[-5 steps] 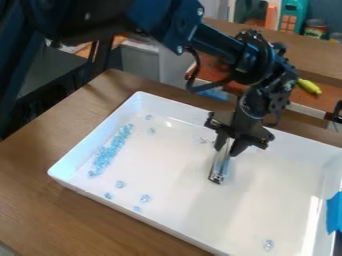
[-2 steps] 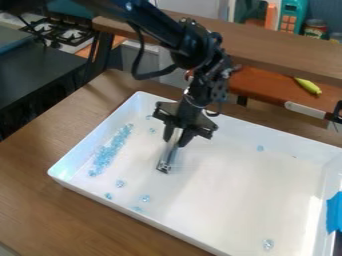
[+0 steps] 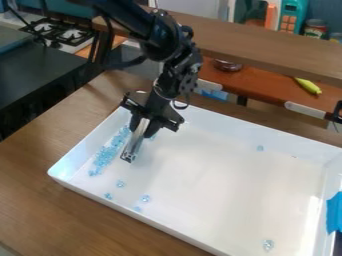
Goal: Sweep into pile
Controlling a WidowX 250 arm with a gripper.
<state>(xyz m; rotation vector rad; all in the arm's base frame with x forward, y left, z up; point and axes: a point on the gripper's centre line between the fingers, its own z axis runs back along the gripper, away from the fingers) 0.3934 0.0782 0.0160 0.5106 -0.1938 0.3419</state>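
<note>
Over a white tray (image 3: 220,185), the gripper (image 3: 142,131), closed around a metal scraper (image 3: 133,146), has crossed from mid-tray to just beside the blue bead pile (image 3: 105,156); loose beads (image 3: 145,198) dot the tray.

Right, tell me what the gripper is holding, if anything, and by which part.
The gripper holds a narrow silvery tool by its upper end; the lower end points down into the white tray.
</note>
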